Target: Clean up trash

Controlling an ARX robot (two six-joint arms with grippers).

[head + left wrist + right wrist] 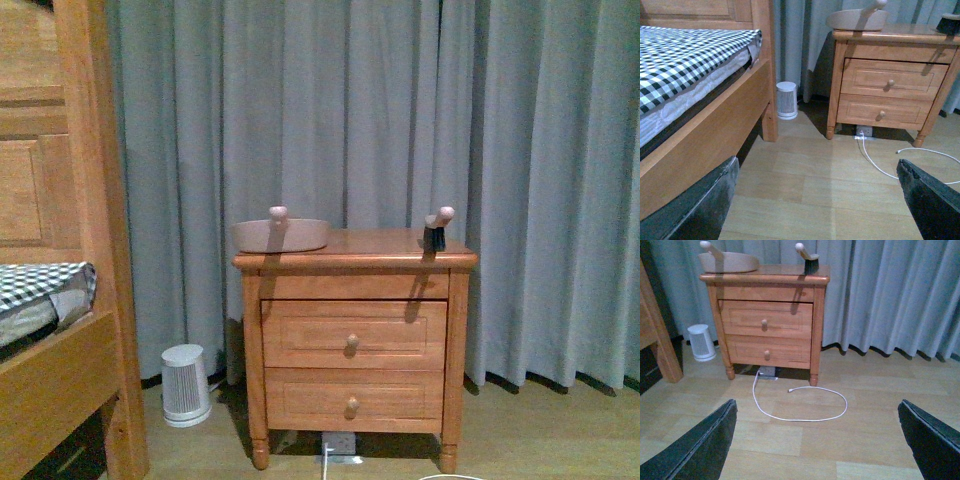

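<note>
No crumpled white paper wad shows in any view. A beige dustpan with a knobbed handle lies on the left of the wooden nightstand; it also shows in the left wrist view and the right wrist view. A small black brush with a beige handle stands on the nightstand's right side, seen too in the right wrist view. My left gripper is open over bare wood floor. My right gripper is open over bare floor. Neither arm shows in the front view.
A wooden bed with a black-and-white checked cover stands at the left. A small white heater sits between bed and nightstand. A white cable loops on the floor before the nightstand. Grey curtains hang behind.
</note>
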